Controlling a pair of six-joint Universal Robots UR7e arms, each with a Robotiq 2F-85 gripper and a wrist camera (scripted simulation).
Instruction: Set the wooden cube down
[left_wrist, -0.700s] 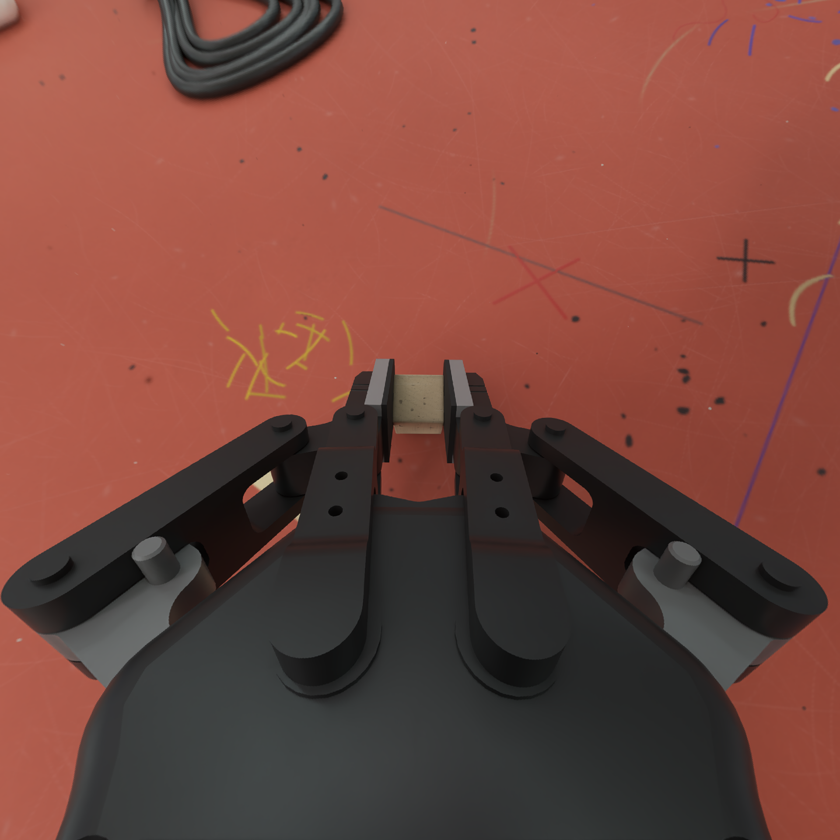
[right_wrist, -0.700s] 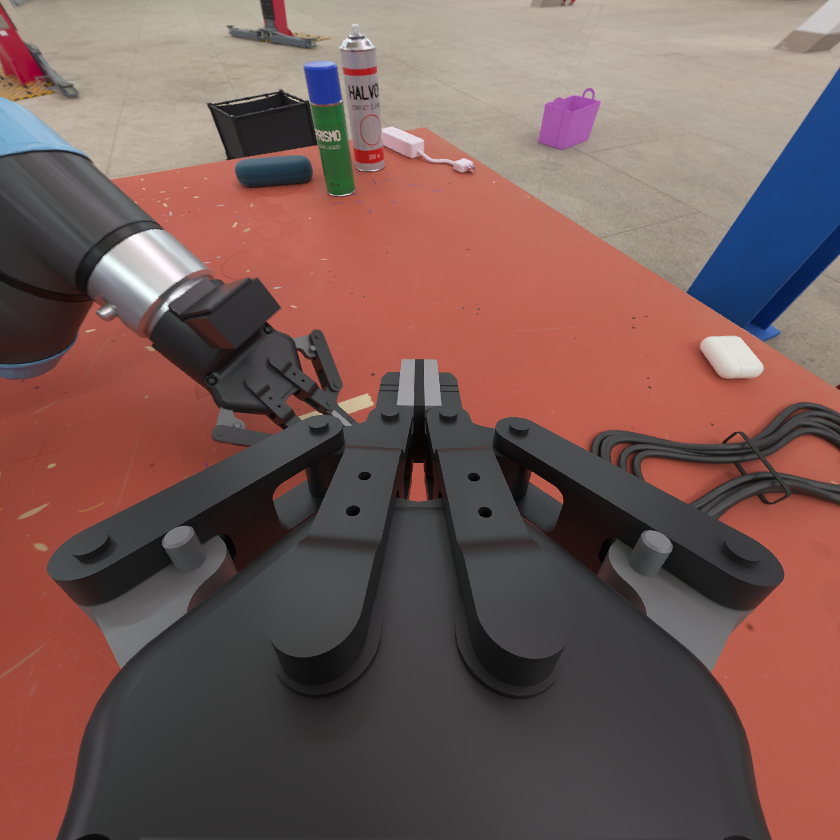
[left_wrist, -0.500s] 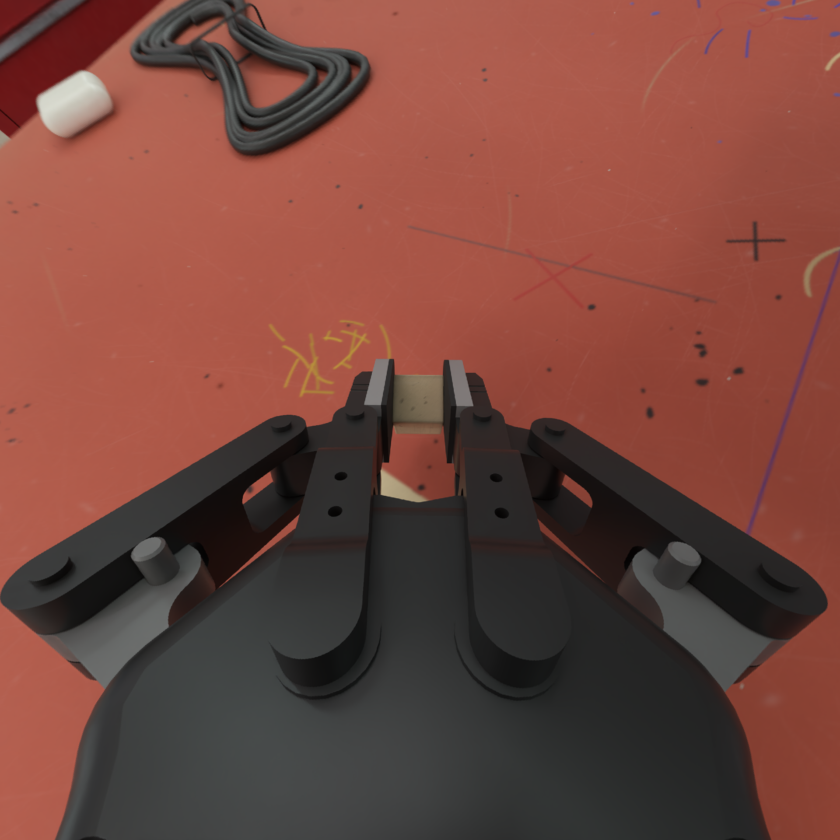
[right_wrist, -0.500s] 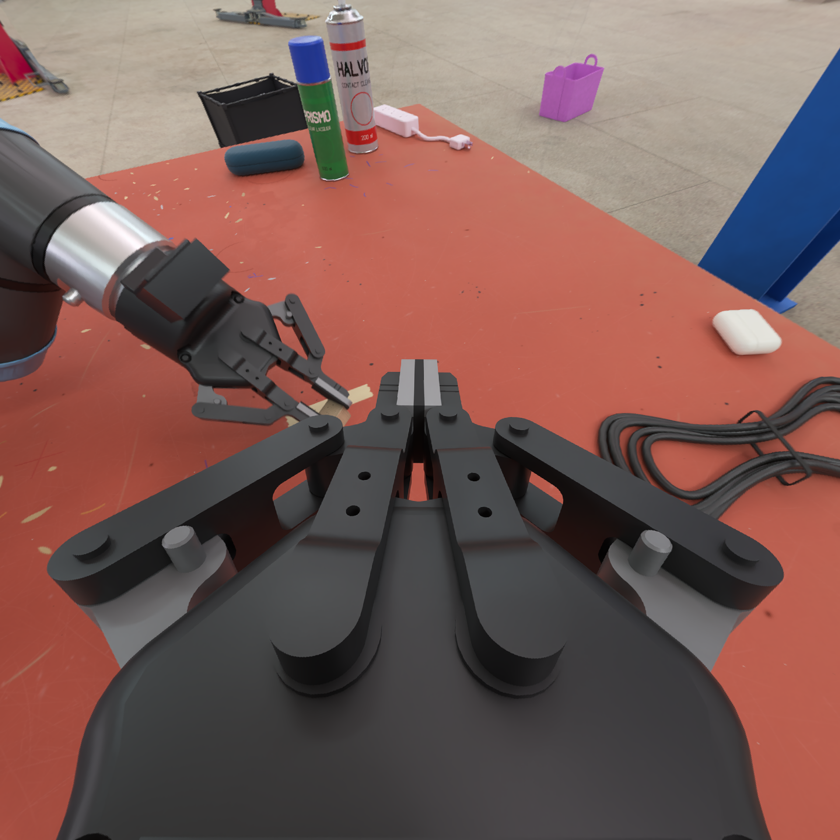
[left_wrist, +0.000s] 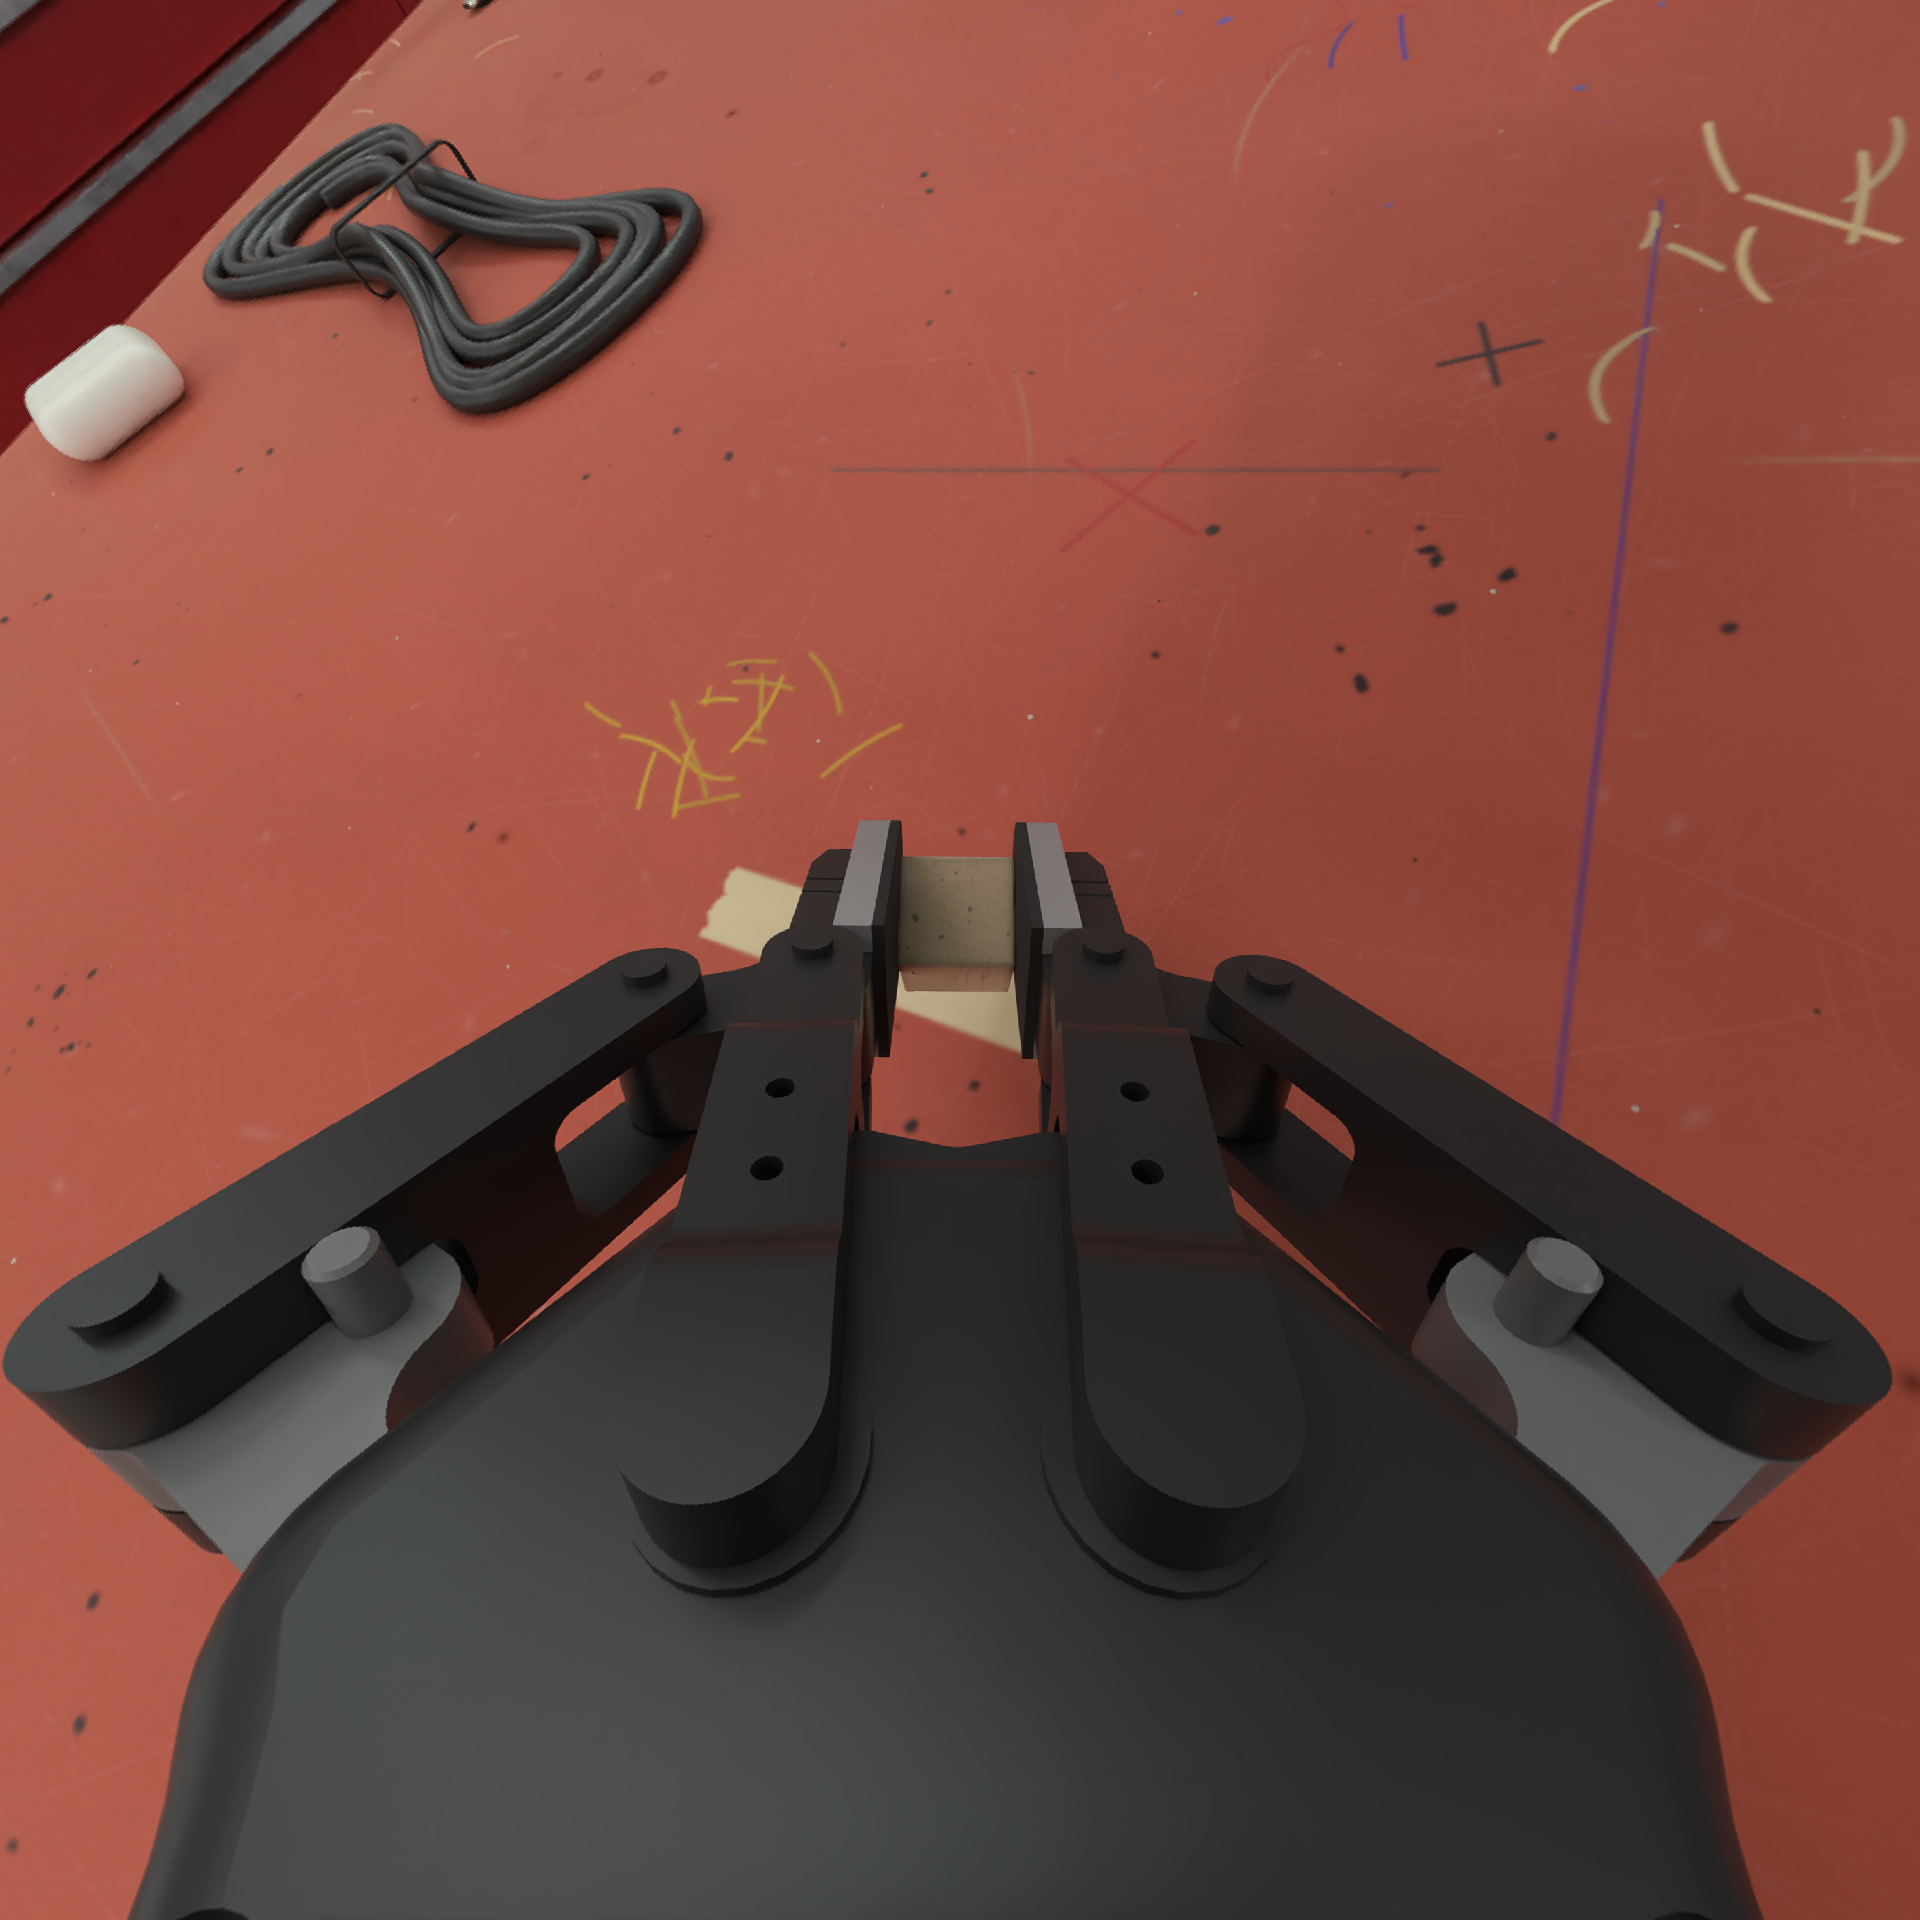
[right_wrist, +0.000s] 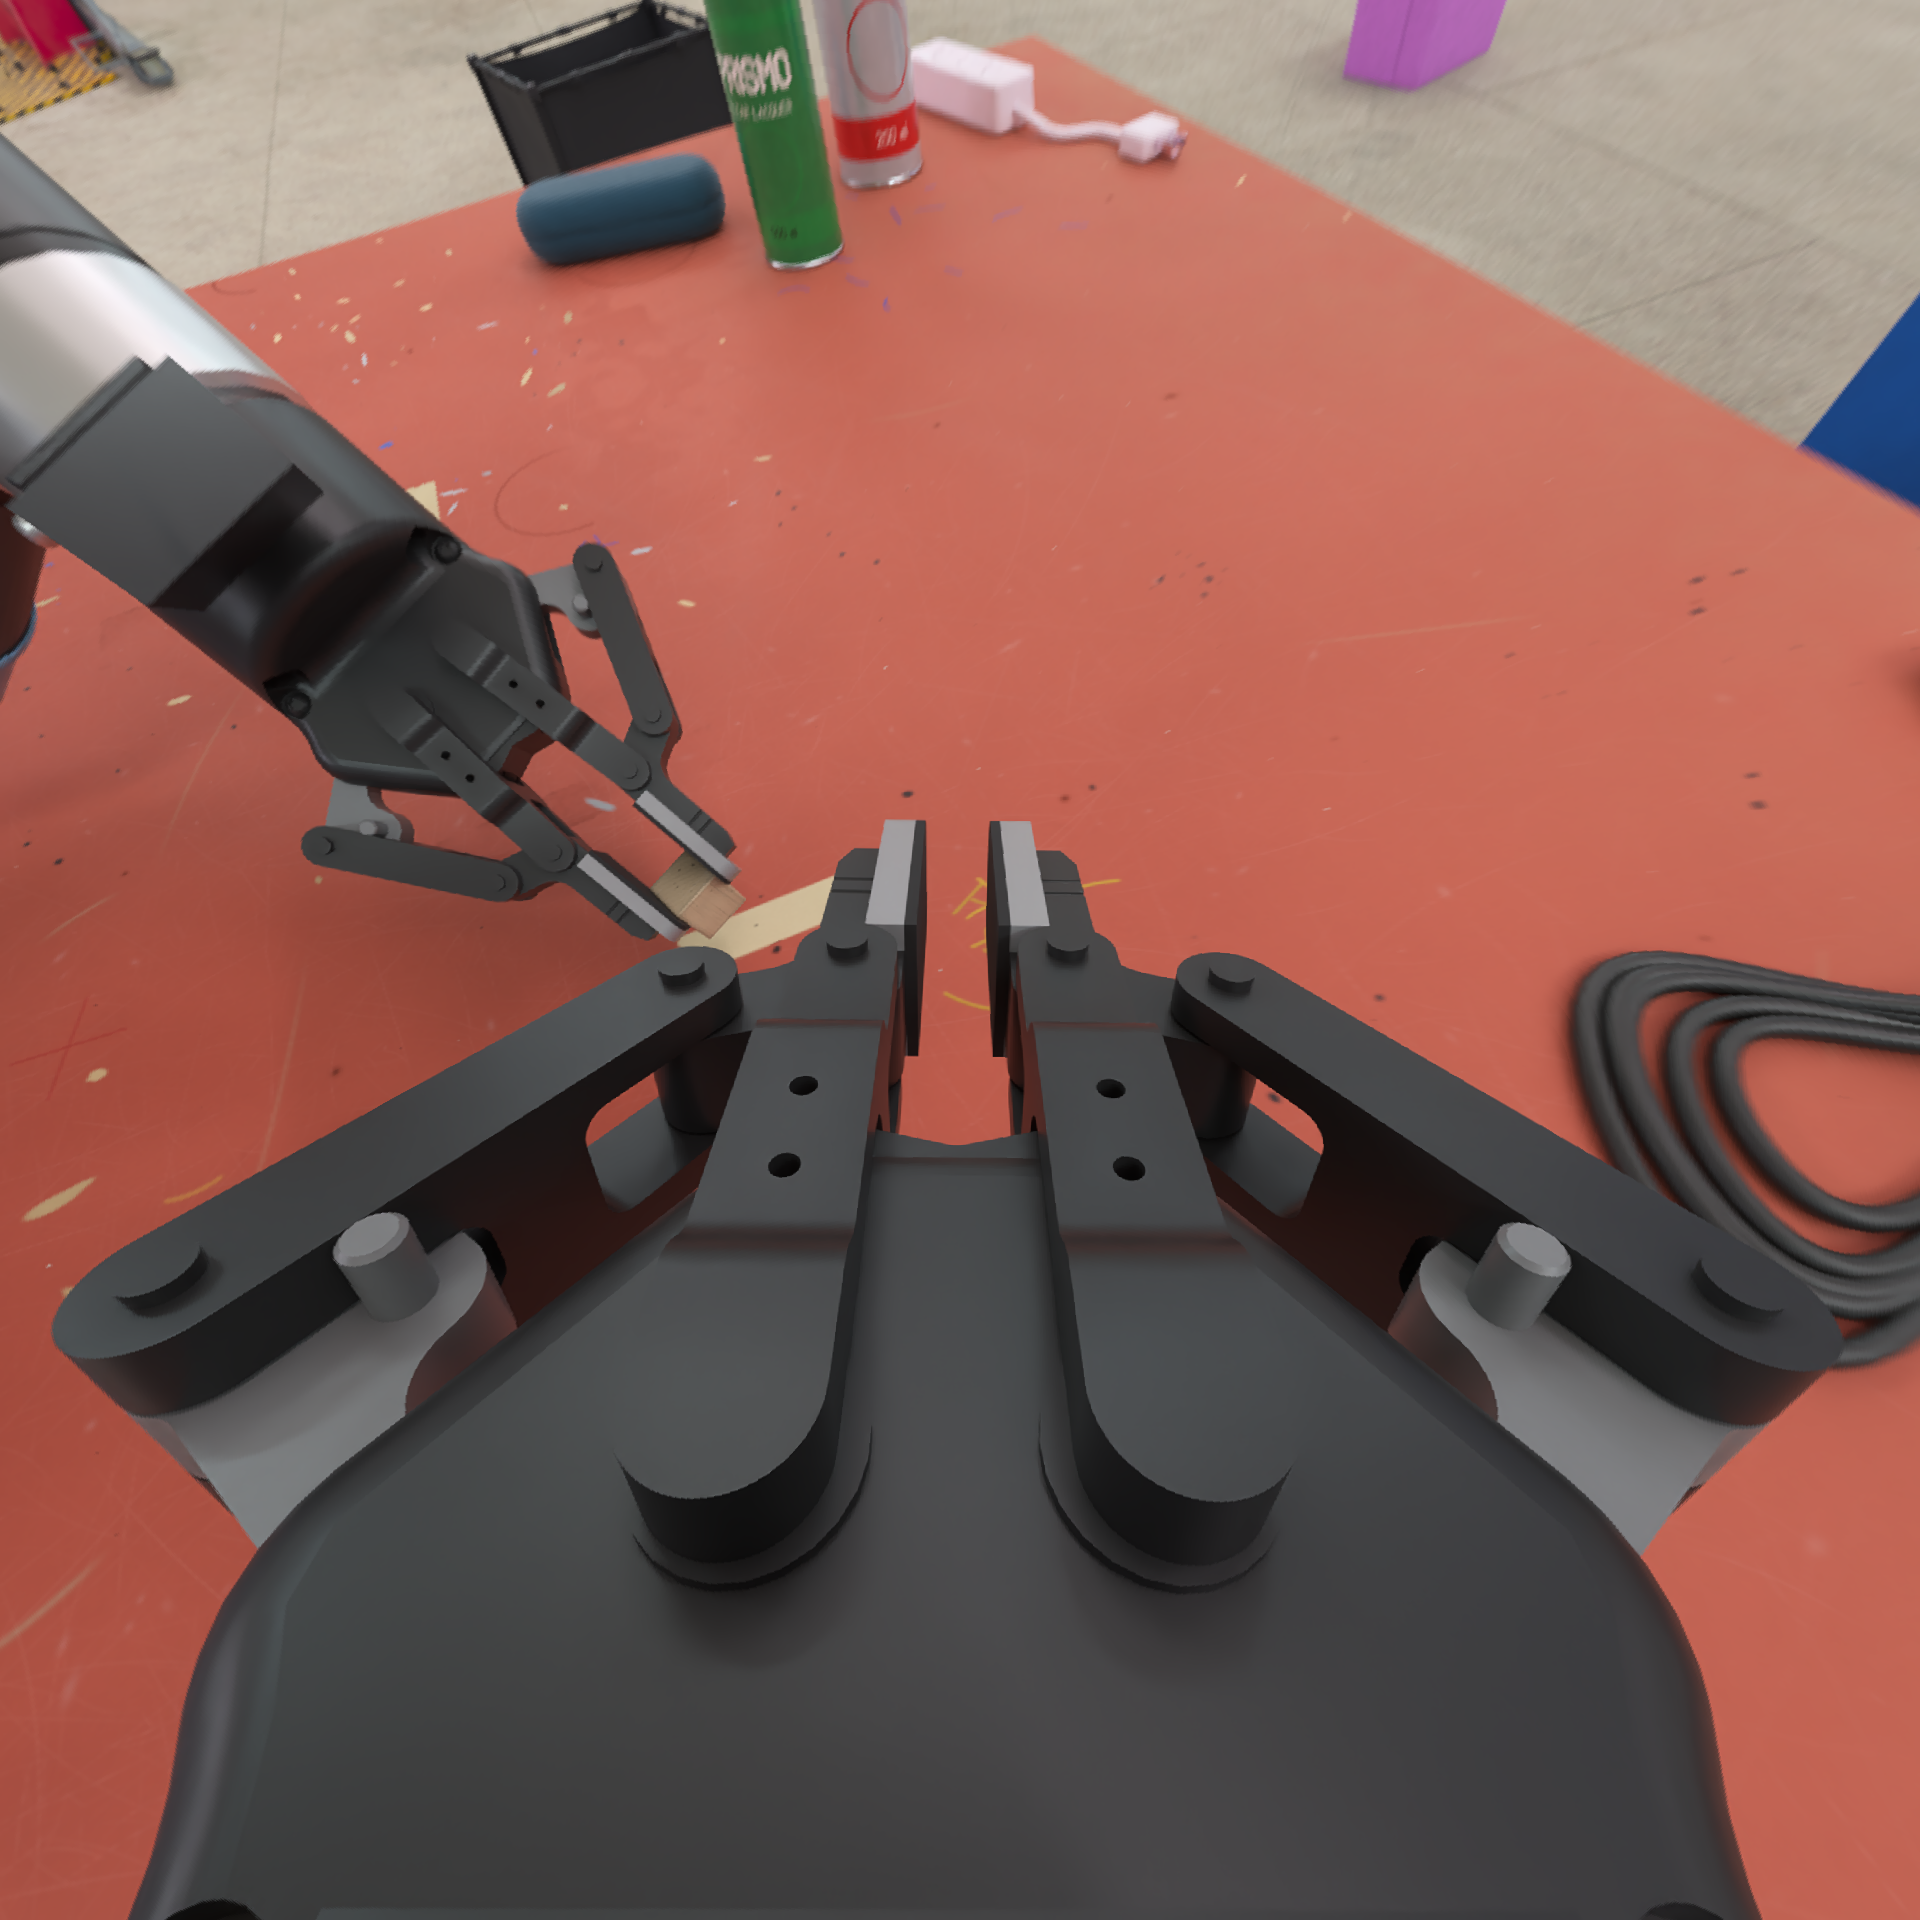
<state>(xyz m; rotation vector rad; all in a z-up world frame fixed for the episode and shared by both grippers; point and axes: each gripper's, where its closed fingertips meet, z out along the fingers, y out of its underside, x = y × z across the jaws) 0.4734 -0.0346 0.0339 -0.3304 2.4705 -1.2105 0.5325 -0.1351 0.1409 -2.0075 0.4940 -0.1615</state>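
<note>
- The left gripper (left_wrist: 956, 914) hides most of the tape strip (left_wrist: 750, 912).
- Coiled cable (right_wrist: 1756, 1122) and grey spray can (right_wrist: 871, 94) run off frame.
- The wooden cube (right_wrist: 698, 896) perhaps hangs clear of the table (right_wrist: 1195, 499); contact is unclear.

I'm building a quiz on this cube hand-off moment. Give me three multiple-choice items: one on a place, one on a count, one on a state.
1. Where is the wooden cube?
A. Between the left gripper's fingers
B. Lying on the coiled cable
C. Inside the black crate

2. How many spray cans stand at the table's far end?
A. One
B. Two
C. Four

3. How are the right gripper's jaws?
A. Clamped on the cube
B. Pressed flat together
C. Slightly apart, holding nothing

Answers: 1 A, both pads press the cube's sides; 2 B, a green can and a silver can stand side by side; 3 C, bare table shows between the pads.
</note>
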